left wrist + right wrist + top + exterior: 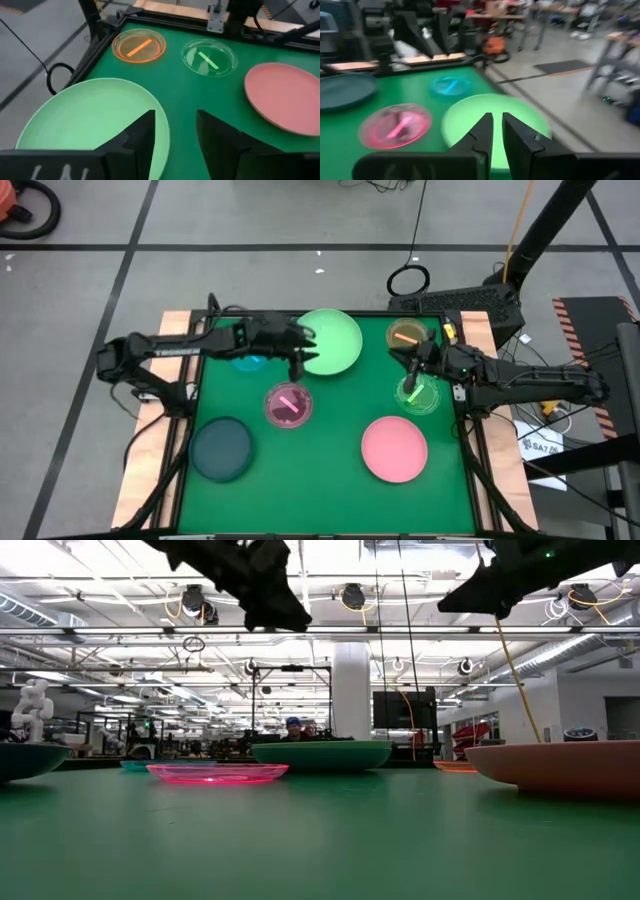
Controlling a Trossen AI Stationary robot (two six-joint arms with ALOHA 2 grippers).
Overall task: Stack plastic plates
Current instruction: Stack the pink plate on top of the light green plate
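Seven plates lie apart on the green mat. The large ones are light green (332, 340), pink (393, 448) and dark teal (222, 448). The small translucent ones are blue (250, 361), magenta (288, 405), orange (405, 335) and green (417, 394). No pale teal plate shows. My left gripper (175, 131) is open and hangs above the light green plate's (95, 115) near-left rim, one finger over the plate and one beside it. My right gripper (497, 131) is shut and empty. It hovers by the small orange plate and points across the table at the light green plate (470, 112).
A raised black frame (470, 450) borders the mat, with wooden table edges (150, 470) outside it. Both grippers are well above the table in the low view, the left gripper (280, 605) and the right gripper (470, 600). Bare mat (320, 480) lies between the dark teal and pink plates.
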